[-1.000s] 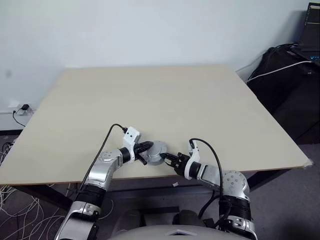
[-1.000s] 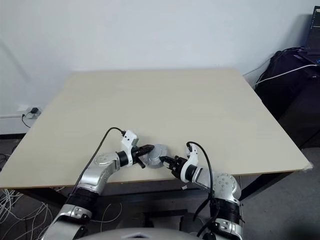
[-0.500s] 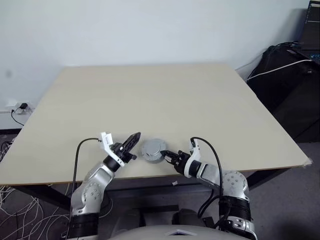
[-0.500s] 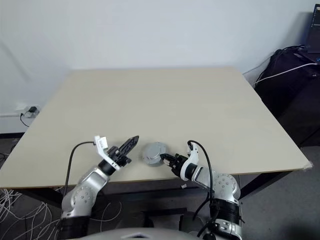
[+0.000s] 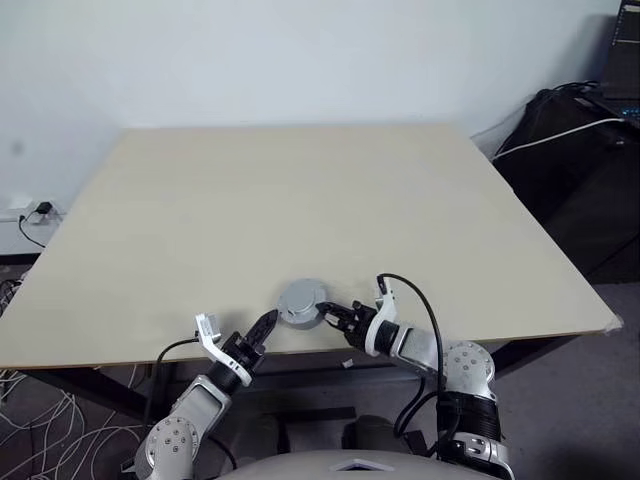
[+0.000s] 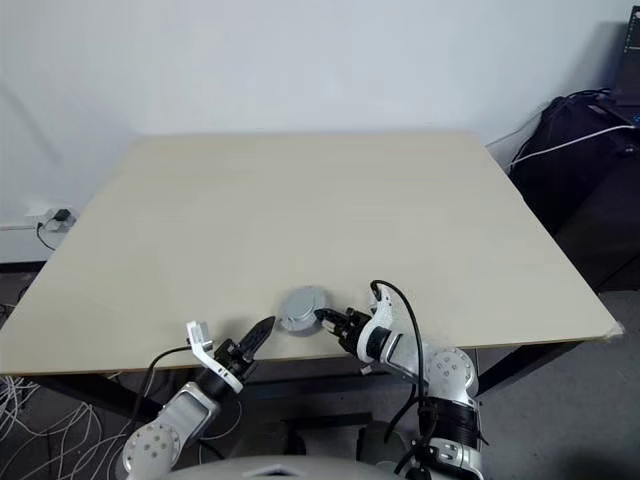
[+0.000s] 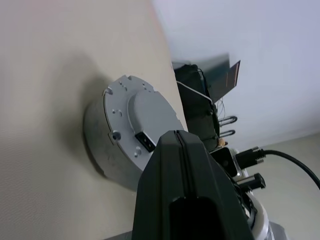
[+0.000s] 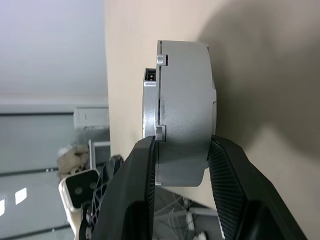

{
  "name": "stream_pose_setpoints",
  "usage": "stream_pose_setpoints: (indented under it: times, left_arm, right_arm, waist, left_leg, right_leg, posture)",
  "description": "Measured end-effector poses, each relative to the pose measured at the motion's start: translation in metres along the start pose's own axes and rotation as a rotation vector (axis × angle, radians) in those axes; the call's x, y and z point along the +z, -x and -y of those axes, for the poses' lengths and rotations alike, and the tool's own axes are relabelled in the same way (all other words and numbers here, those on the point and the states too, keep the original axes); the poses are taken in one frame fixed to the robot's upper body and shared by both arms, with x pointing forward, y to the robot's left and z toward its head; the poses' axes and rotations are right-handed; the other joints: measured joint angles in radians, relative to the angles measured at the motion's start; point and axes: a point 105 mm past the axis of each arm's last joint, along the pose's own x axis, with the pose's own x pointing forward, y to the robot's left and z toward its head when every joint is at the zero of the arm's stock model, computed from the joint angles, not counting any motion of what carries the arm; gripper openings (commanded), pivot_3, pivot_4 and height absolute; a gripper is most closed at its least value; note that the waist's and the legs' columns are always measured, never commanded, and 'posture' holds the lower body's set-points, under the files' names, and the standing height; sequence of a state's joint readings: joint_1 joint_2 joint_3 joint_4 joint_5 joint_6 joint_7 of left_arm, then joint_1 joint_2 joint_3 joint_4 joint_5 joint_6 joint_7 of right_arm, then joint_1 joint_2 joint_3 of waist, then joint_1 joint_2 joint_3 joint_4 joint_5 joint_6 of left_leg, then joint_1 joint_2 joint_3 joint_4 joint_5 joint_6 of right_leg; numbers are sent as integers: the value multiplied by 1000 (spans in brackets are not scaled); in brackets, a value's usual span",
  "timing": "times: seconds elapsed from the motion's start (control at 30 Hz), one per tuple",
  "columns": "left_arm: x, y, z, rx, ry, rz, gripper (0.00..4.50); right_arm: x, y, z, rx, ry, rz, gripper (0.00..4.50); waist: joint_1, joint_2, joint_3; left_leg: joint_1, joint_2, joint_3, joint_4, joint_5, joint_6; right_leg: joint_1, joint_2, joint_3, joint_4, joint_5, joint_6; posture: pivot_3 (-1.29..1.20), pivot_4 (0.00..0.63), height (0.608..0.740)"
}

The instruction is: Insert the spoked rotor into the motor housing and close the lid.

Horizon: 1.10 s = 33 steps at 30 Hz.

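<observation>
Gripping the squat round grey metal motor housing (image 5: 301,301), right gripper (image 5: 331,313) clamps; left gripper (image 5: 263,327) clenched empty.

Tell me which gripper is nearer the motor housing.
Right. The right gripper clamps the motor housing between its fingers; the left gripper sits shut, just off the housing's near-left side, not touching.

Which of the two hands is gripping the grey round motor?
The right hand: its fingers clamp the motor from both sides. The left hand is shut and apart from it.
</observation>
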<state>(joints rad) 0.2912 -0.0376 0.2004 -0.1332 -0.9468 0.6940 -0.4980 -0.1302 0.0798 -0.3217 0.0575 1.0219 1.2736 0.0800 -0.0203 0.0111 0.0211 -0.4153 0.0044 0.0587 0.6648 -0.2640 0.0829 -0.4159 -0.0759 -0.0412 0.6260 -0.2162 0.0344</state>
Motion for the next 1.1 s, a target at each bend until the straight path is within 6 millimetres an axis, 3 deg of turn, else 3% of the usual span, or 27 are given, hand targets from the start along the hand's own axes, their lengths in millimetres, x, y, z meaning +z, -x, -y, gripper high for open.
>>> stream_pose_setpoints:
  times: [0.37, 0.53, 0.63, 1.0, 1.1]
  left_arm:
    - [6, 14, 3, -49, 177, 107, 0]
    - [9, 20, 0, -29, 246, 151, 0]
    - [10, 19, 3, -43, 284, 156, 602]
    - [3, 10, 15, -111, 339, 119, 4287]
    - [5, 6, 18, -134, 341, 117, 4479]
  right_arm:
    - [12, 2, -3, 9, -17, 72, 1237]
    - [28, 2, -19, 66, -12, 131, 1237]
    - [32, 3, -38, 125, 21, 140, 1237]
    - [20, -5, -77, 215, 75, 67, 1237]
    - [14, -7, -77, 212, 69, 45, 1237]
  waist:
    - [-2, 0, 1]
    - [-2, 0, 1]
    - [-3, 0, 1]
    - [-3, 0, 1]
    - [-3, 0, 1]
  left_leg:
    - [0, 0, 0, 0, -3, -4]
    - [0, 0, 0, 1, -3, -4]
    - [0, 0, 0, 0, 0, 0]
    - [0, 0, 0, 0, 0, 0]
    - [0, 0, 0, 1, 0, 0]
  right_leg:
    - [0, 0, 0, 0, 0, 0]
    - [0, 0, 0, 0, 0, 1]
    - [0, 1, 0, 0, 0, 0]
    - [0, 1, 0, 0, 0, 1]
    - [0, 1, 0, 0, 0, 0]
  posture:
    - [0, 0, 740]
    - [0, 0, 740]
    - [0, 0, 740]
    - [0, 0, 740]
    - [0, 0, 740]
